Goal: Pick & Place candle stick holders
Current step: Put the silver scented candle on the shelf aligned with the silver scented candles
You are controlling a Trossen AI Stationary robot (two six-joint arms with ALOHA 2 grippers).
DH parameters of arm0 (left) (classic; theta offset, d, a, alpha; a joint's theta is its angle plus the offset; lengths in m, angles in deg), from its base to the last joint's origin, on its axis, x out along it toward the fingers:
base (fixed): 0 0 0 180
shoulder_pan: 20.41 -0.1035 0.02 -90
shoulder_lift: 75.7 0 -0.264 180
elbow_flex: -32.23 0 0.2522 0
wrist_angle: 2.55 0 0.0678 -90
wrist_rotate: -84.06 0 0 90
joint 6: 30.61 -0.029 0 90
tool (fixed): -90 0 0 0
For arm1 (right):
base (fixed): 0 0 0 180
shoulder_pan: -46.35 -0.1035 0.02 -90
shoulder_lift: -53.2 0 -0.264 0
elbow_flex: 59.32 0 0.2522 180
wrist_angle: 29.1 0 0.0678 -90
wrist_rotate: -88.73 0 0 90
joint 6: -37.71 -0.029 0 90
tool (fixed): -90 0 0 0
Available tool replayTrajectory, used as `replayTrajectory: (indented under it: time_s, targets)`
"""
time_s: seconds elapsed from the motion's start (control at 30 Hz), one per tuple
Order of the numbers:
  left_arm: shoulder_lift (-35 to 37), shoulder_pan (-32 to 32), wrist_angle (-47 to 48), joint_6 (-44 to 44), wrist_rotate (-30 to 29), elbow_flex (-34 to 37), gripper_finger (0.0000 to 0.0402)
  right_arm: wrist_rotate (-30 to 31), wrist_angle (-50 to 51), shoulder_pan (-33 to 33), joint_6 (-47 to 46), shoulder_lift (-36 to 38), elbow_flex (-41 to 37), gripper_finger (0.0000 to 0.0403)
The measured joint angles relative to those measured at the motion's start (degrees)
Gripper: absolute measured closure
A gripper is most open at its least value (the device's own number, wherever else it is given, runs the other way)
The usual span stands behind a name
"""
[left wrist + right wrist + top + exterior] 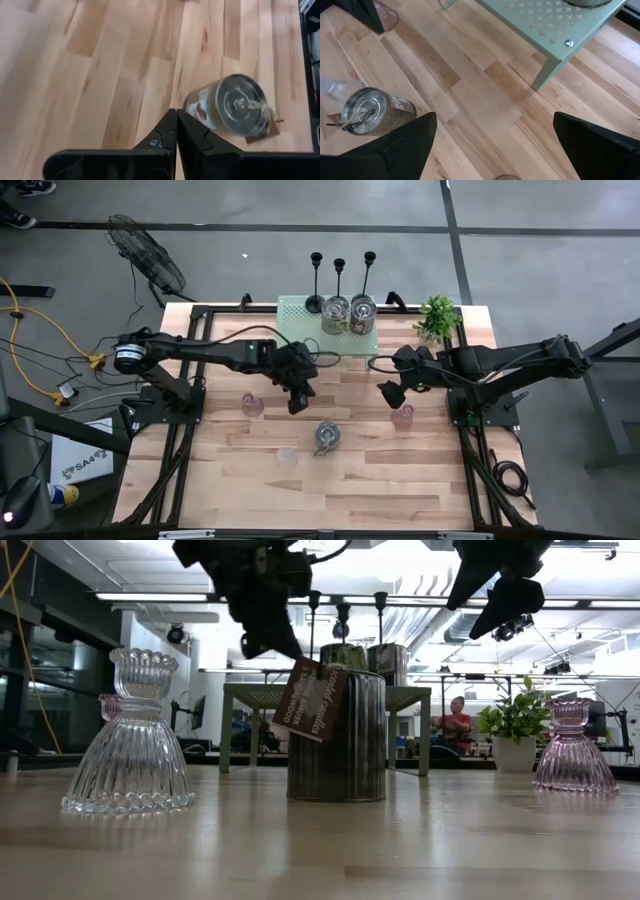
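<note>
Left gripper (297,401) hovers mid-table, jaws closed, empty. Right gripper (390,393) at 3 o'clock of it, jaws wide apart, empty. Silvery jar (326,437) stands on table (400,480) at 5 o'clock of left gripper; brown tag (311,700) text unreadable.

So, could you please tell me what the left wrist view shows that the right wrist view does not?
Only the left wrist view shows the left gripper up close, its fingers shut together above bare table. Only the right wrist view shows the right gripper open, the green shelf, a pink glass cup and a clear glass cup. Both show the silvery jar with its tag.
</note>
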Motion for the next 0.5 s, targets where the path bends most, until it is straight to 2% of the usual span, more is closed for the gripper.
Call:
replayTrajectory:
  time_s: [0.3, 0.4, 0.5]
  targets:
    - [-4.2, 4.0, 1.9, 2.2, -2.3, -4.1, 0.0402, 0.1, -0.1, 0.0, 1.5, 0.0, 0.0, 0.0011]
    - [-7.1, 5.6, 2.8, 3.5, -4.6, -8.2, 0.0402, -0.1, 0.0, 0.0, 1.5, 0.0, 0.0, 0.0011]
    - [-10.4, 7.2, 9.8, 4.2, -7.5, -13.9, 0.0402, -0.3, 0.3, 0.0, 1.5, 0.0, 0.0, 0.0011]
